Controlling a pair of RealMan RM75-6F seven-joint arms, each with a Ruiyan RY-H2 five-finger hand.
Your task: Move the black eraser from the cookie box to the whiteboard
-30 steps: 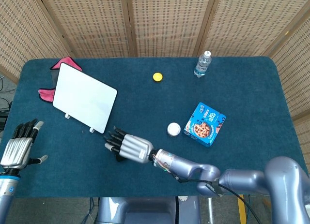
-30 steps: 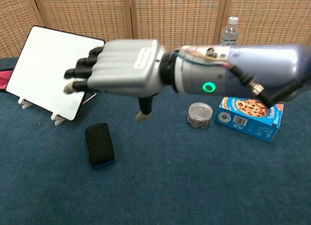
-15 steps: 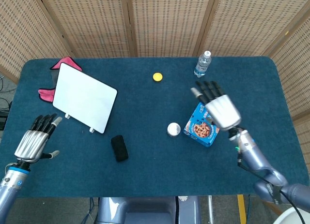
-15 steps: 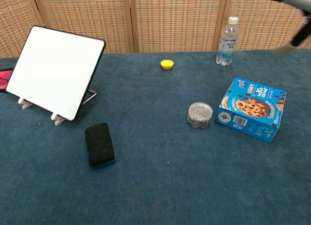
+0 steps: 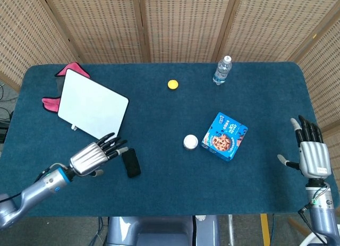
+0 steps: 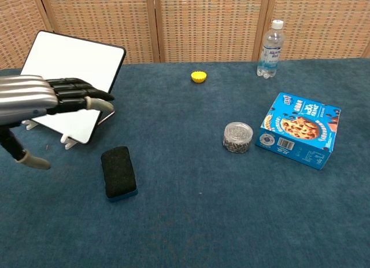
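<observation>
The black eraser (image 5: 130, 162) (image 6: 119, 172) lies flat on the blue table, just right of the whiteboard's lower corner. The whiteboard (image 5: 92, 109) (image 6: 66, 84) stands tilted on its stand at the left. The cookie box (image 5: 224, 136) (image 6: 299, 130) rests at the right, with nothing on top. My left hand (image 5: 96, 154) (image 6: 40, 100) hovers open, fingers stretched toward the eraser, a little to its left and above it. My right hand (image 5: 311, 152) is open and empty at the far right edge, well clear of the box.
A small round jar (image 5: 190, 142) (image 6: 238, 136) sits left of the cookie box. A water bottle (image 5: 222, 69) (image 6: 271, 40) and a yellow cap (image 5: 172, 84) (image 6: 199, 77) stand near the back. A pink cloth (image 5: 64, 81) lies behind the whiteboard.
My right hand swept from above the eraser, past the cookie box, out to the far right edge. My left hand moved in from the left edge toward the eraser.
</observation>
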